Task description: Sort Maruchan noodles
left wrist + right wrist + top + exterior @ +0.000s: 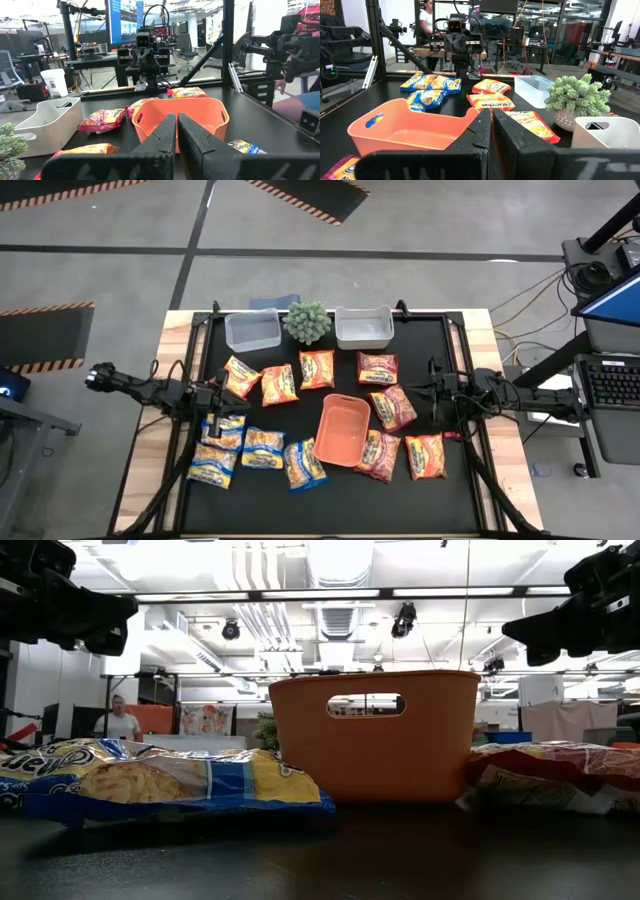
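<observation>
Maruchan noodle packets lie flat on the black table. Three orange ones lie left of centre, and dark red ones lie to the right. Several yellow-and-blue packets are at the near left. One more packet lies at the near right. My left gripper hovers level and shut above the left-hand packets, touching nothing. My right gripper hovers level and shut at the right, next to the dark red packets, and is also empty.
An orange tray stands in the middle between the two grippers. A clear bin, a small potted plant and a grey bin line the far edge. A person is in the room beyond the table.
</observation>
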Motion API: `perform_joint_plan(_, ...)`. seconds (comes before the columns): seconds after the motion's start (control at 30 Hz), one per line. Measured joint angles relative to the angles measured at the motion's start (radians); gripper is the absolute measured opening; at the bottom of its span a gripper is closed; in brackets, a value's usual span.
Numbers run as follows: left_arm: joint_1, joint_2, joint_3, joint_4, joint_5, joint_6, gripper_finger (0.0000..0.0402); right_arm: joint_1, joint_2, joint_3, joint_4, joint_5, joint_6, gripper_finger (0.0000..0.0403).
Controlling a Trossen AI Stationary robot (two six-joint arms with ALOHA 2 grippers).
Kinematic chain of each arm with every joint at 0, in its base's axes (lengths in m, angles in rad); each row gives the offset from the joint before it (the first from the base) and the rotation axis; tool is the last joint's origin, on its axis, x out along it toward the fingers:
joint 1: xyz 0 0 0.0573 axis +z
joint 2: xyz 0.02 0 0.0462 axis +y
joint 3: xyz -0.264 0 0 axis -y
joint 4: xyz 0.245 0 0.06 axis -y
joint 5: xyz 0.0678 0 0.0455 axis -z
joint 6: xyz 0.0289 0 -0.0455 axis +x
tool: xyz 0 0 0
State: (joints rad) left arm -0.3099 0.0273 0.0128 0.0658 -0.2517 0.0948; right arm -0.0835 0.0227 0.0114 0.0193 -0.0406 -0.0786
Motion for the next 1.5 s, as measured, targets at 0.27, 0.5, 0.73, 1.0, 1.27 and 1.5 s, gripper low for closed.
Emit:
perform_joint_plan(0.27, 0.0, 0.0, 0.0, 0.0, 0.0, 0.0, 0.0, 0.0, 0.0, 0.0, 0.0, 0.0, 0.0, 0.0009)
perform_joint_plan(0.5, 0.0, 0.0, 0.0, 0.0, 0.0, 0.0, 0.0, 0.0, 0.0, 0.0, 0.0, 0.0, 0.0, 0.0009)
perform_joint_plan(0.73, 0.0, 0.0, 0.0, 0.0, 0.0, 0.0, 0.0, 0.0, 0.0, 0.0, 0.0, 0.0, 0.0, 0.0009)
perform_joint_plan(1.0, 0.0, 0.0, 0.0, 0.0, 0.0, 0.0, 0.0, 0.0, 0.0, 0.0, 0.0, 0.0, 0.0, 0.0009)
perform_joint_plan(1.27, 0.0, 0.0, 0.0, 0.0, 0.0, 0.0, 0.0, 0.0, 0.0, 0.0, 0.014, -0.001, -0.049, 0.0009)
perform_joint_plan(1.5, 0.0, 0.0, 0.0, 0.0, 0.0, 0.0, 0.0, 0.0, 0.0, 0.0, 0.136, -0.003, 0.052, 0.0009)
